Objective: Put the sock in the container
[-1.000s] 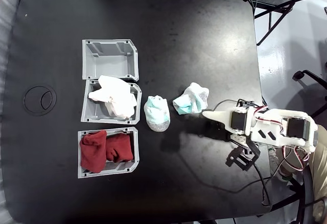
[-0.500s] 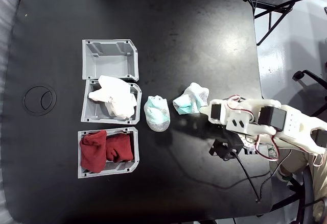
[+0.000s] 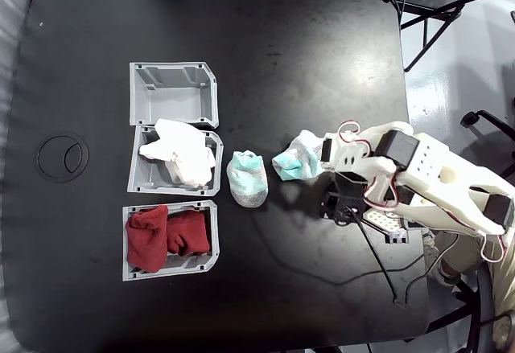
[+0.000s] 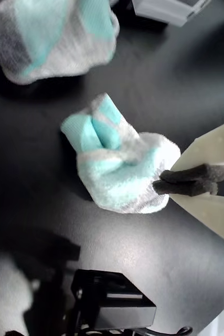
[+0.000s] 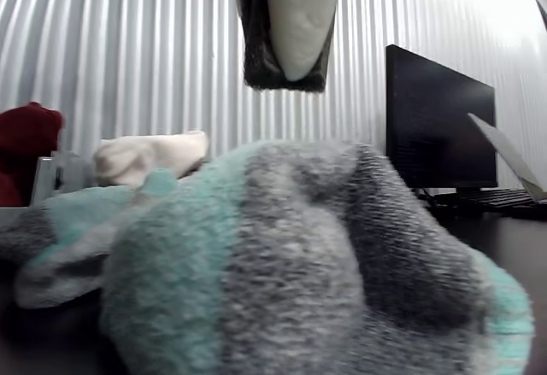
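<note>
Fingers (image 4: 161,186) pinched narrow at the sock (image 4: 119,165), touching its near edge; no grip on it. Empty container (image 3: 174,93) well beyond the sock, past the oval sock (image 3: 247,178).

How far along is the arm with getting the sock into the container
Early. Nothing is delivered yet: the sock lies on the black table, and the empty container holds nothing. In hand: the gripper has its dark fingertips at the sock's edge in the wrist view; it is not gripping the sock. Left: grasp, lift, carry past the other mint sock and release in the container.
</note>
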Robot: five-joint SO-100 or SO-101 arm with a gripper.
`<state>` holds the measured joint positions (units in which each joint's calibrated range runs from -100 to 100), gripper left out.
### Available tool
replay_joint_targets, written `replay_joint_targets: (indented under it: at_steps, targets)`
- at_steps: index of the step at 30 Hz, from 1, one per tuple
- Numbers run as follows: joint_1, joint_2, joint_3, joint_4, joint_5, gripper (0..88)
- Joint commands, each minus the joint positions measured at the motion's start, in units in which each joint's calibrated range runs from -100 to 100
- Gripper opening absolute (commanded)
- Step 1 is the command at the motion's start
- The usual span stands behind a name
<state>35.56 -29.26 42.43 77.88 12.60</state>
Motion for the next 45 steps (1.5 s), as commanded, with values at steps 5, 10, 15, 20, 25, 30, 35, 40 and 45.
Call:
replay_joint_targets:
  at_steps: [5, 10, 15, 20, 25, 30, 35, 40, 45]
  targets:
    - [0.06, 0.44, -2.13, 0.68, 2.25, 1.8]
    - [0.14, 0.36, -2.13, 0.86, 3.97, 1.8]
    - [0.06, 0.36, -2.13, 0.86, 4.37, 7.2]
    - [0.14, 0.19, -2.13, 2.91, 6.09, 22.1]
    - [0.22, -0.23, -2.31, 6.32, 7.97, 34.4]
    - [0.22, 0.44, -2.13, 6.58, 8.49, 40.8]
    - [0.22, 0.53, -2.04, 5.98, 8.43, 40.8]
    - [1.08, 0.53, 1.93, 3.93, 9.29, 40.7]
    - [2.74, 0.53, 6.17, -2.3, 9.52, 40.7]
